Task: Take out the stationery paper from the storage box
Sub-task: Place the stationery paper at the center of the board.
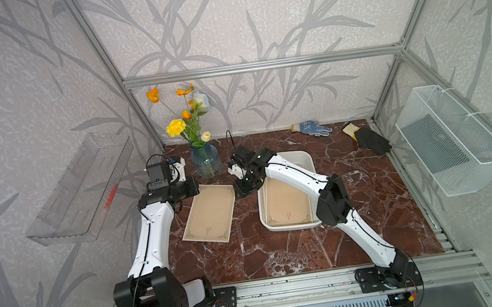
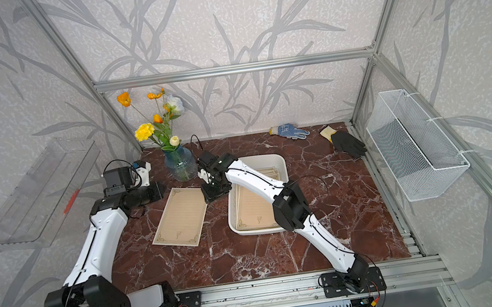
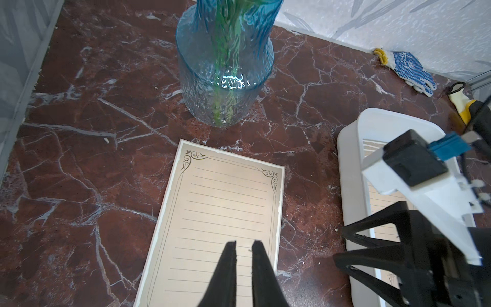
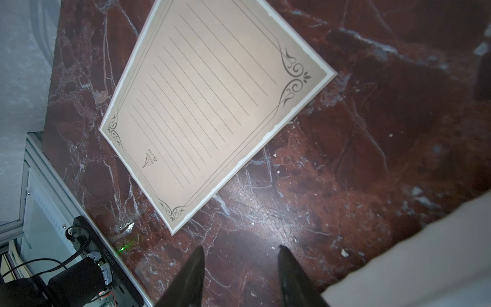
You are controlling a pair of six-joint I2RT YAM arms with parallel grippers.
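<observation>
One tan ruled sheet of stationery paper [image 1: 209, 212] [image 2: 180, 216] [image 3: 220, 220] [image 4: 210, 106] lies flat on the marble, left of the storage box. The storage box [image 1: 299, 226] [image 2: 261, 231] [image 3: 348, 164] is a shallow white tray with more sheets [image 1: 287, 203] [image 2: 253, 208] inside. My right gripper [image 1: 244, 190] [image 2: 213, 194] [image 4: 240, 249] hangs open and empty over bare marble between the loose sheet and the box's left rim. My left gripper [image 1: 193, 188] [image 3: 244, 243] is by the loose sheet's far left corner, its fingers nearly together with nothing between them.
A blue glass vase [image 1: 206, 162] [image 3: 225, 66] with flowers stands just behind the loose sheet. A blue-dotted glove [image 1: 312, 128] and a black glove [image 1: 372, 141] lie at the back right. A wire basket [image 1: 452, 140] hangs on the right wall, a clear shelf [image 1: 78, 189] on the left.
</observation>
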